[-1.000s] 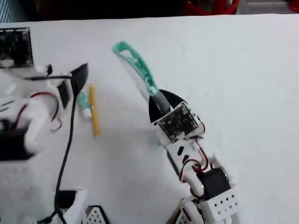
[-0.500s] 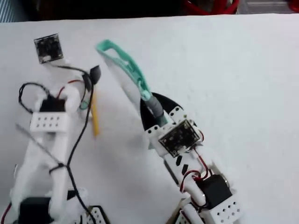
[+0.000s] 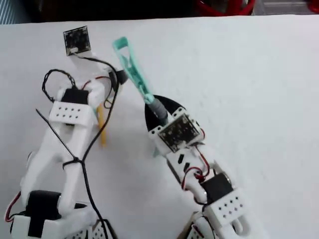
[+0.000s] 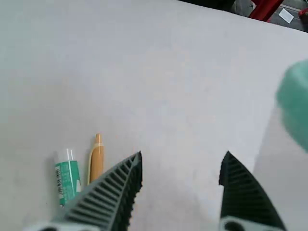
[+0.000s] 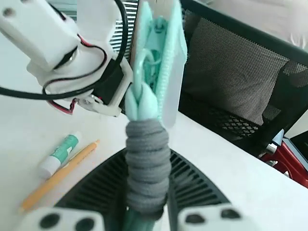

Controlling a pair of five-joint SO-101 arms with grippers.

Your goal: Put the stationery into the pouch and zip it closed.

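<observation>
The teal and white pouch (image 3: 130, 67) is held up edge-on off the table. My right gripper (image 3: 158, 108) is shut on the grey wrapped end (image 5: 147, 159) of the pouch (image 5: 159, 53). My left gripper (image 4: 183, 163) stands open just left of the pouch, above the table, nothing between its fingers (image 4: 120, 187). In the high view the left gripper (image 3: 113, 79) is close beside the pouch. A yellow pencil (image 4: 96, 161) and a green and white glue stick (image 4: 66, 178) lie side by side on the table under the left arm. The pencil (image 3: 102, 130) partly shows below that arm.
The white table (image 3: 249, 74) has open room to the right and at the back. The left arm's black cable (image 3: 84, 149) hangs over its body. A black mesh chair (image 5: 231, 77) stands beyond the table's far edge.
My left arm has swung in from the left edge toward the pouch, covering the glue stick. The right gripper shifted slightly left and the pouch turned more edge-on.
</observation>
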